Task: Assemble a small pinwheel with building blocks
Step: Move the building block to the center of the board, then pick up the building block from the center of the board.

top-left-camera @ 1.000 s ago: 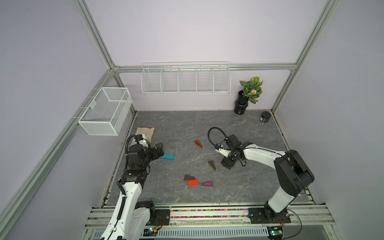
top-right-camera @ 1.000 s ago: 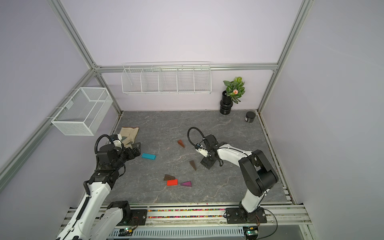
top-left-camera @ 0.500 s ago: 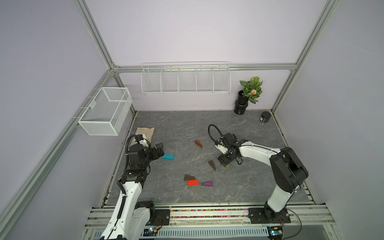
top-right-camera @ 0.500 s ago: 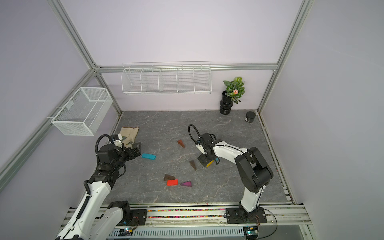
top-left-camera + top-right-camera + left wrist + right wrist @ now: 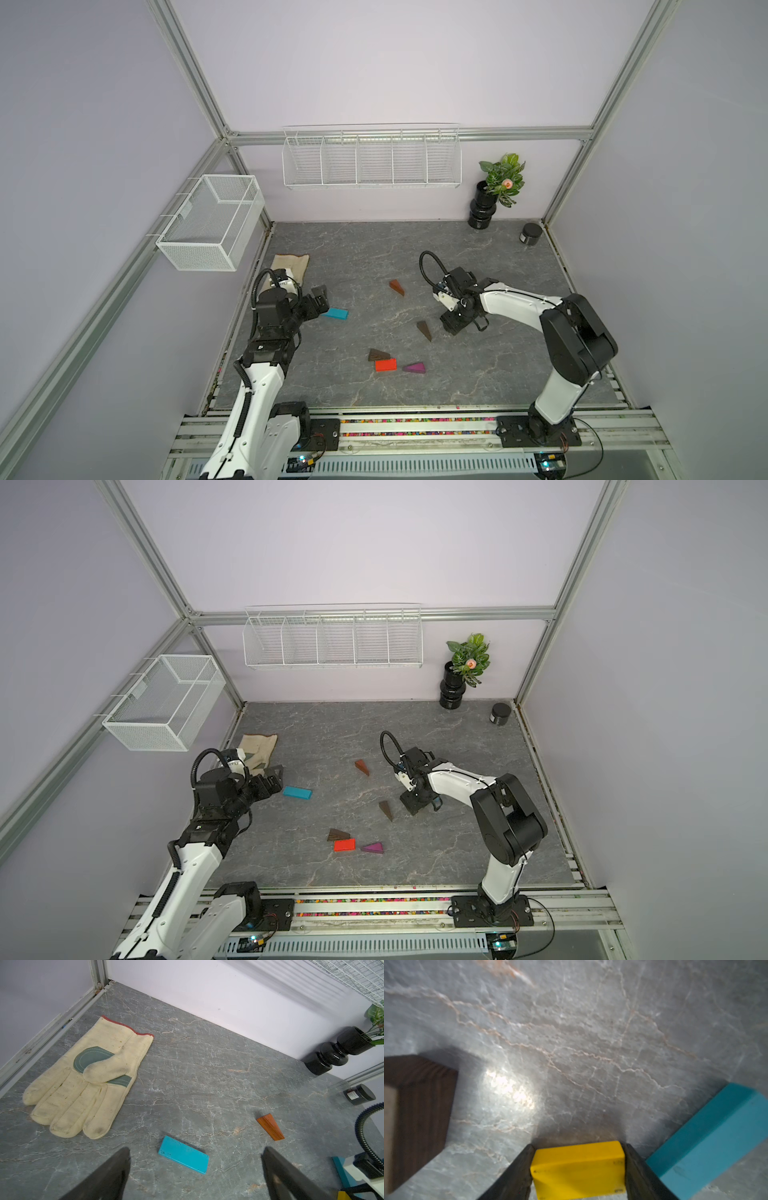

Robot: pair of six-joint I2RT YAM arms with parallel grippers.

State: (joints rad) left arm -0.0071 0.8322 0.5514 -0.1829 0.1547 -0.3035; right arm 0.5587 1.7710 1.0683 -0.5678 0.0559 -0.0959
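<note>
pinching the small yellow painted brick (image 5: 578,1169), at three o'clock from a dark brown wooden wedge (image 5: 424,330), the right gripper (image 5: 577,1148) risks a skewed hold knocking the adjacent teal painted bar (image 5: 708,1140) when lifting; the left gripper (image 5: 196,1149) gapes wide, empty.

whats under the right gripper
A yellow brick lies on the table between the right gripper's fingers, which press both its sides, a teal bar beside it. In both top views the gripper hides the brick.
</note>
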